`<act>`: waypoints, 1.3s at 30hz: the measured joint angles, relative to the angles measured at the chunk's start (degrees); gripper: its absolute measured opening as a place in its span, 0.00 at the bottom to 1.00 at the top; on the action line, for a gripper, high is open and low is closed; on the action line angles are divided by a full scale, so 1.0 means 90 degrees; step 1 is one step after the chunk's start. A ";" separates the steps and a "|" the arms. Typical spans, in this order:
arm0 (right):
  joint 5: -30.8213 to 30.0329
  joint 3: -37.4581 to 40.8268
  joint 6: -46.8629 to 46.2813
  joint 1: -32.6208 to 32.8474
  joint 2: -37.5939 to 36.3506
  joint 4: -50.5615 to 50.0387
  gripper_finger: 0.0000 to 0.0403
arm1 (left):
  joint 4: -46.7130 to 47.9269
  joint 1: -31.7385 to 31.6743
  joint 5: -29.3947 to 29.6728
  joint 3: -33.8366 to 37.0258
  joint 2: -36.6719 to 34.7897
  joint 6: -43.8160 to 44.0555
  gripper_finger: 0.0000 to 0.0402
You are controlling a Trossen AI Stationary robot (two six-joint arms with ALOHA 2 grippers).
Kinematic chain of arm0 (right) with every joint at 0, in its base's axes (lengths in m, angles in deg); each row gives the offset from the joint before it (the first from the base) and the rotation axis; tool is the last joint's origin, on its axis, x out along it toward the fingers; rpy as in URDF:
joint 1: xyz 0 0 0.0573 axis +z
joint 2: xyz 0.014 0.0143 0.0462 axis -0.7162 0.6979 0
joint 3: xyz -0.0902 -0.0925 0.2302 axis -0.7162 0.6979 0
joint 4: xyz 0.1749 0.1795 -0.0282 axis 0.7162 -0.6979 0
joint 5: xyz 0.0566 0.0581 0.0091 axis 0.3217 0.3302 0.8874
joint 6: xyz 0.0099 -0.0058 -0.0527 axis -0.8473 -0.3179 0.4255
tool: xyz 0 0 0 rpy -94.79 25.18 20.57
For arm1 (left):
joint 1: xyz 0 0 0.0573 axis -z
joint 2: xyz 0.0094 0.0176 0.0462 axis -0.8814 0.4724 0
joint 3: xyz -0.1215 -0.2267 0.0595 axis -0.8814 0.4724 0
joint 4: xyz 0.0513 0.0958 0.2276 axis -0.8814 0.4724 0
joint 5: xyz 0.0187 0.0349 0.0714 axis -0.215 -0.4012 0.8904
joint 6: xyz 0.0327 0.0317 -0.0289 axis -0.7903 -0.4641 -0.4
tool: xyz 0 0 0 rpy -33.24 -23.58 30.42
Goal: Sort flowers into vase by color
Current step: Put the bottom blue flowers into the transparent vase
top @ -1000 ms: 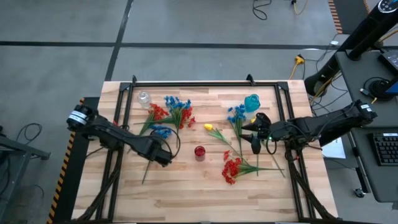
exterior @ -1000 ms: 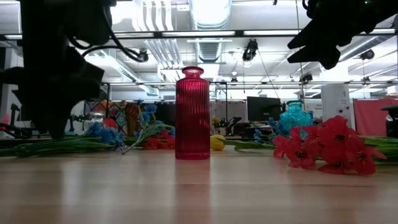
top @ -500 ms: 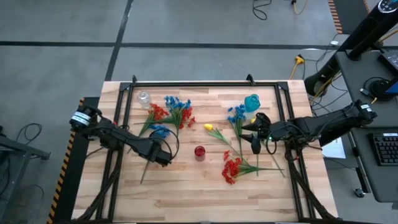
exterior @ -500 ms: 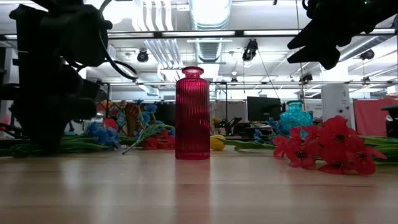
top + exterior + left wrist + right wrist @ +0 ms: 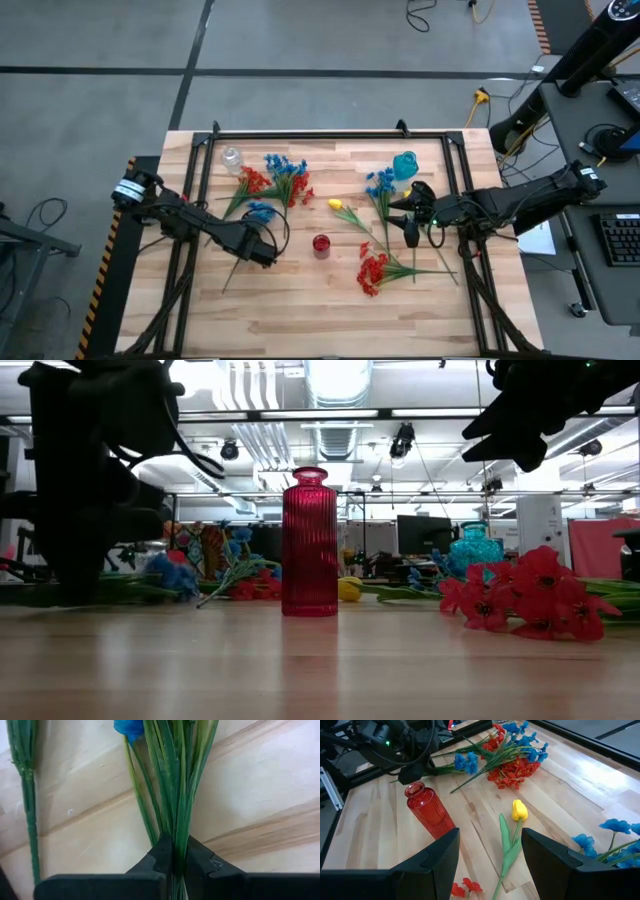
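Bright overhead light, backlit silhouettes

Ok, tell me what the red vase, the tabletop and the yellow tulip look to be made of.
Red vase: seemingly glass, translucent, glossy, with vertical ribs. Tabletop: light wood planks, visible grain and joints, smooth matte finish. Yellow tulip: probably plastic or fabric; the uniform bud and stiff green stem look artificial, though which material is unclear.

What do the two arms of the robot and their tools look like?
Both arms are dark and slender, with black cables looped along them. Each has a white label near its outer end. The left tool has two black, wedge-shaped fingers on a flat black bar. The right tool has broad, angular black fingers.
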 joint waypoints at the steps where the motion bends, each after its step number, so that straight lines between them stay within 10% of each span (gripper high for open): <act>1: 0.0000 0.0000 0.0000 0.0000 0.0000 0.0000 0.51 | 0.0081 0.0018 0.0001 -0.0068 -0.0002 -0.0004 0.02; 12: 0.0002 0.0000 0.0000 0.0000 0.0000 0.0000 0.51 | 0.1636 0.0453 0.0599 -0.1526 -0.0322 -0.0544 0.00; 25: -0.0002 0.0002 0.0050 0.0002 0.0000 0.0010 0.51 | 0.0734 0.0444 0.4317 -0.2747 -0.2185 -0.4033 0.00; 33: -0.0020 0.0002 0.0326 0.0002 0.0073 0.0305 0.51 | -0.1696 0.0251 0.5502 -0.1649 -0.3739 -0.6946 0.00; 39: -0.0063 0.0002 0.0625 0.0000 0.0155 0.0608 0.51 | -0.5317 -0.0544 0.4152 -0.0098 -0.4868 -0.9921 0.00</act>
